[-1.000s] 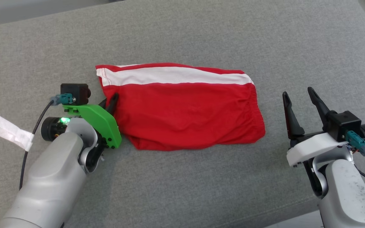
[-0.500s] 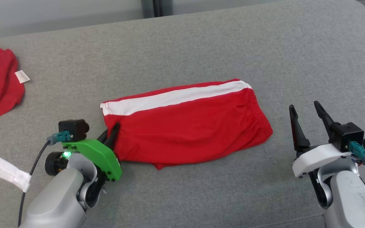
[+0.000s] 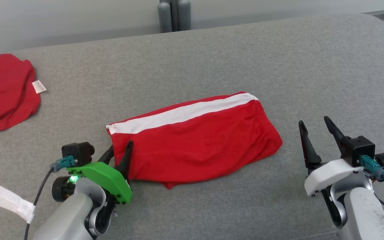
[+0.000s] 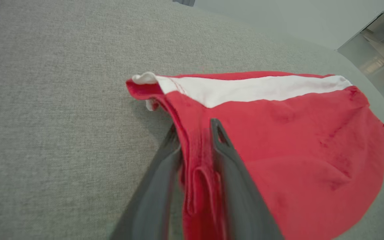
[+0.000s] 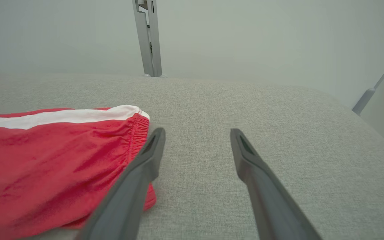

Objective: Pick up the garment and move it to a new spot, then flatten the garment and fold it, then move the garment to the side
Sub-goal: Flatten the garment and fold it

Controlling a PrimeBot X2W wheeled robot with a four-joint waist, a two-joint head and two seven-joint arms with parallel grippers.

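Note:
The garment is a pair of red shorts with a white side stripe, folded and lying slanted on the grey cushion. My left gripper is at its left end. In the left wrist view the fingers of the left gripper stand apart, with a bunched fold of the garment loose between them. My right gripper stands open just right of the waistband end, apart from the cloth. In the right wrist view the garment lies left of the right gripper, whose left finger crosses the cloth's corner.
Another red cloth with a white tag lies at the far left. A white strip of paper sits near my left forearm. Grey posts stand behind the cushion's back edge.
The head view has shifted, bringing the other red cloth into sight. The garment's left end has swung toward me, leaving it slanted. My left gripper's fingers have parted. The right gripper stays open.

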